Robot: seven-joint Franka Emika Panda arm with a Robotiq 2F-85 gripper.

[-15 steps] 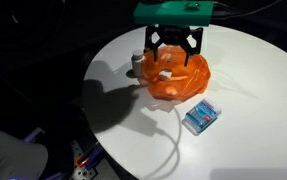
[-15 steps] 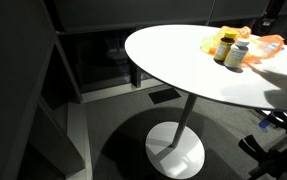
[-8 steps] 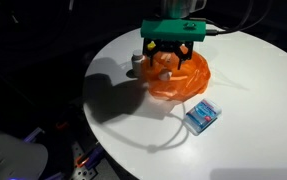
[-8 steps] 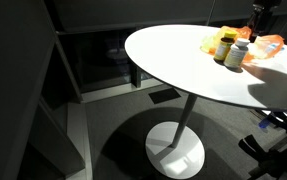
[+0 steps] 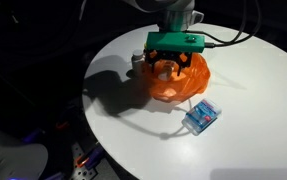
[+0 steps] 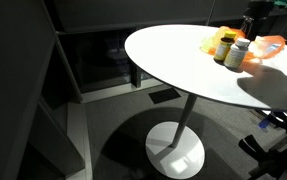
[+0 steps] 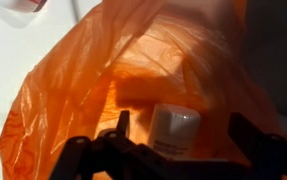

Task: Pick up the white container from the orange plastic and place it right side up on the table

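Note:
The orange plastic bag lies crumpled on the round white table; it also shows in an exterior view. In the wrist view the white container lies inside the orange bag, its side facing the camera. My gripper is open, with one dark finger on each side of the container and not touching it. In an exterior view the gripper is down in the top of the bag, and the container shows between the fingers there.
A blue packet lies on the table in front of the bag. A small bottle stands beside the bag; two bottles and a yellow item show near it. The table edge curves close by.
The gripper has come down from above the bag into its opening. The bag and the other objects have not moved.

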